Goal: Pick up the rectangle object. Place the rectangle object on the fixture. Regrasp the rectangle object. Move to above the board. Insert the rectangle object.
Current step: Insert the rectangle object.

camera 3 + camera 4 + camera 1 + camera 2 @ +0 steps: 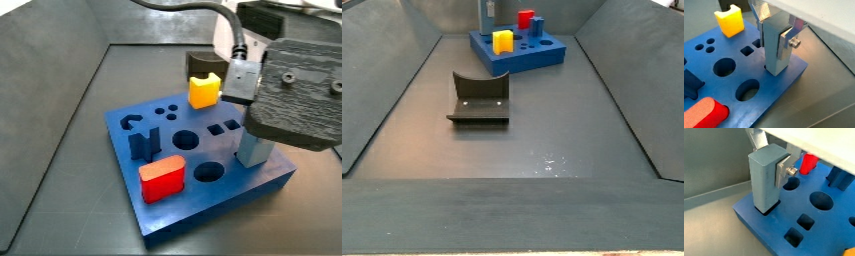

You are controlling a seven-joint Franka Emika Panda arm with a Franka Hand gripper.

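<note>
Grey-blue rectangle object (764,180): stood upright with its lower end at the mouth of a slot at a corner of the board – visible in both wrist views.
Gripper (775,31): clamped on the block's upper half, one silver finger (789,41) pressed flat to its side.
Board (261,182): bright blue slab, far end of the floor in a side view (543,58).
Yellow block (729,21): upright at the board's edge – well apart from the held piece.
Red block (164,179): upright near a corner.
Navy piece (144,140): stood between the holes.
Fixture (478,98): dark bracket on the floor, near the board.
</note>
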